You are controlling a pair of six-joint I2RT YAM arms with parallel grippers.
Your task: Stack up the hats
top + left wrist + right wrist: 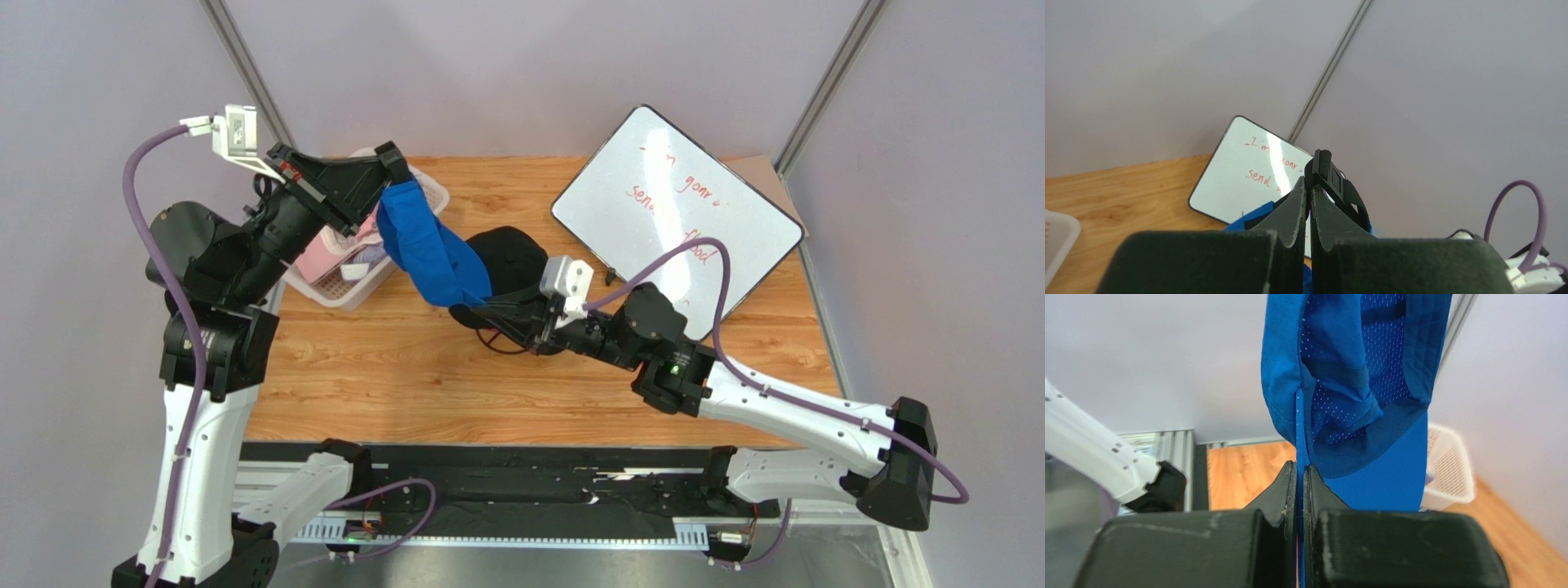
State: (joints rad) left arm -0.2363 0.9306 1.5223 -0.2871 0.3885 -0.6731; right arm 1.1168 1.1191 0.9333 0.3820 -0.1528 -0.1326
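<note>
The wooden worktop [368,380] is bare across its near half, from the left edge over to the right arm, and that is the widest free room. Along the back it is crowded: a white mesh basket [368,284] sits at the left edge with a light pink hat [321,255] inside, and a whiteboard [681,214] lies tilted at the right rear corner, reaching the worktop's edge. The board carries red handwriting; "send" is readable, and the rest is too loose to make out. A black hat [515,251] sits mid-worktop between basket and board, with no logo showing. The royal blue hat [427,251] hangs off the worktop, stretched between both arms just in front of the basket. The left claw [383,194], raised high, is pinched tight at the hat's upper end, and its wrist view shows a black strap [1333,179] standing up between the closed fingers. The right claw [481,316], lower and just beside the black hat, is clamped narrow on the edge of the blue brim.
</note>
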